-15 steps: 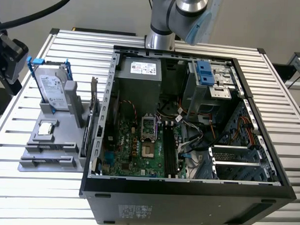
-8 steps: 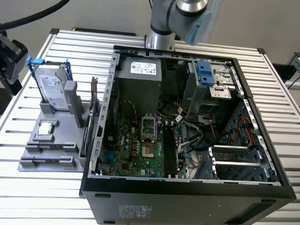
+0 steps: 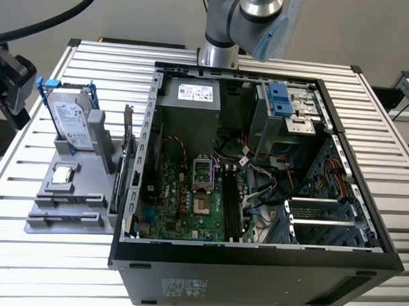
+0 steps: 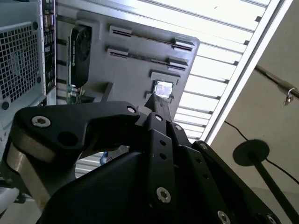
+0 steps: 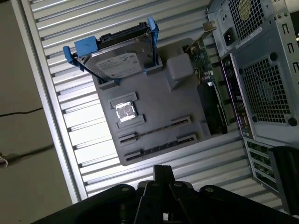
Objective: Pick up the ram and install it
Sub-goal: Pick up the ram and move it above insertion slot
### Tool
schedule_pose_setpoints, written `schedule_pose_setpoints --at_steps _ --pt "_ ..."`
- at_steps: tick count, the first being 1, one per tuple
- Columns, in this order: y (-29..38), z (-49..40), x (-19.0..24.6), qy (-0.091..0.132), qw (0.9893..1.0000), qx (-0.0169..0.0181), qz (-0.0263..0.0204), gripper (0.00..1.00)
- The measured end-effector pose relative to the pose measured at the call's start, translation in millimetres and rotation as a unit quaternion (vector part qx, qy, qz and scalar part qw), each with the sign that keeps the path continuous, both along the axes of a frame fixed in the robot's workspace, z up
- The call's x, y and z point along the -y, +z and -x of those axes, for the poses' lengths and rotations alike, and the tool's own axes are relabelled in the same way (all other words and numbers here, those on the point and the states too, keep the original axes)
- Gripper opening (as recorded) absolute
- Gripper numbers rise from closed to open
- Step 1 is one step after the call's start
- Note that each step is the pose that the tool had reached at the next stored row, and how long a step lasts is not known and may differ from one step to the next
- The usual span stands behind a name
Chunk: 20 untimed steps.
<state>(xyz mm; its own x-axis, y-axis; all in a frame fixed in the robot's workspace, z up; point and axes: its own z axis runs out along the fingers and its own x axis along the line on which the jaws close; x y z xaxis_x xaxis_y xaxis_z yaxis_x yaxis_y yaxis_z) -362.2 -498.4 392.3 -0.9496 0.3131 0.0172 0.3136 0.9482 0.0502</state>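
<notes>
My gripper [image 4: 156,100] hangs high above the grey parts holder [image 5: 163,100], its fingers closed to a single tip with nothing between them. The same tip [image 5: 162,170] shows in the first wrist view. The holder has two long narrow slots [image 5: 154,131] with a thin dark line along each; I cannot tell whether the ram stands in them. In the exterior view the holder [image 3: 52,188] lies left of the open computer case [image 3: 258,161]. The arm's black end piece [image 3: 9,79] sits beyond the table's left edge. Black memory slots [image 3: 233,204] run along the motherboard.
A silver hard drive [image 5: 117,63] in a blue-handled bracket stands on the holder. A square silver chip [image 5: 125,112] lies in a pocket below it. An expansion card [image 5: 202,58] stands between holder and case. The slatted table's edge [image 5: 42,93] and the floor lie beyond.
</notes>
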Motion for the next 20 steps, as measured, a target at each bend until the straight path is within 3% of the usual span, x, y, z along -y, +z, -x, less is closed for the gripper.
schedule_pose_setpoints --at_steps 10,20 --pt "0.0 0.6 0.0 -0.026 0.9997 0.0000 0.0000 0.00" --pt "0.0 1.3 0.0 -0.052 0.9986 0.0000 0.0000 0.00"
